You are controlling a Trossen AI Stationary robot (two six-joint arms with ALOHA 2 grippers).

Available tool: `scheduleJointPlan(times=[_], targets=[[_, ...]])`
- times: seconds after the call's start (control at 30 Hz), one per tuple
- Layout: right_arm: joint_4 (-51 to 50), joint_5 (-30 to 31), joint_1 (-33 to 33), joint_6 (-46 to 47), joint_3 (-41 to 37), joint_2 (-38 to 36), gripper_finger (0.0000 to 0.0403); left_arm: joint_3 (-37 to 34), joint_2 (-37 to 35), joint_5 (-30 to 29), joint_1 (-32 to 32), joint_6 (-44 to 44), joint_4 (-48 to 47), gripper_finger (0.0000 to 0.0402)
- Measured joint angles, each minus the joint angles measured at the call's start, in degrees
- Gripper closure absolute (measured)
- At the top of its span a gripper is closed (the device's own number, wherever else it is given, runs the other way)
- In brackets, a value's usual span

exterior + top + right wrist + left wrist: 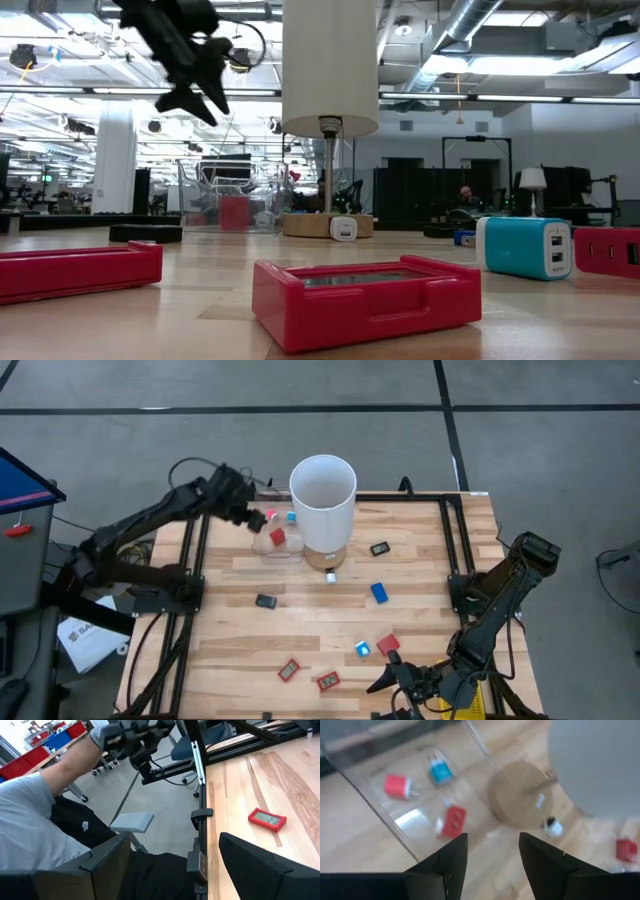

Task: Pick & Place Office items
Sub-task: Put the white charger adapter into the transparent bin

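Wooden slatted table on a black frame, grey floor around; open-plan hall with ceiling ducts behind. Left gripper raised over a clear plastic bin beside the white lamp, fingers apart, empty. In the bin: red block, blue charger, red charger. Scattered on the wood: red flat pieces, blue block, black pieces. Right gripper at near edge, spread wide, apparently holding nothing. Seated person nearby.
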Motion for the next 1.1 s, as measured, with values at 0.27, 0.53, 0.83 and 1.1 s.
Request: scheduleJointPlan(times=[0.27,0.53,0.83,1.1], targets=[[0.5,-0.1,-0.2,-0.9,0.0,0.0,0.0106,-14.3,-15.0,0.0,-12.7,-0.6,10.5,0.023],[-8.0,0.0,-1.7,3.6,0.0,-1.9,0.0106,-27.4,-24.0,0.1,-32.7,-2.9,31.9,0.023],[-19.8,-3.4,-7.6,13.6,0.0,-2.6,0.0106,-38.5,-21.9,-10.6,-53.7,8.6,62.8,0.023],[-28.9,-3.0,-13.1,21.4,0.0,-2.6,0.0106,-39.8,-15.1,-25.6,-62.7,12.8,67.0,0.023]])
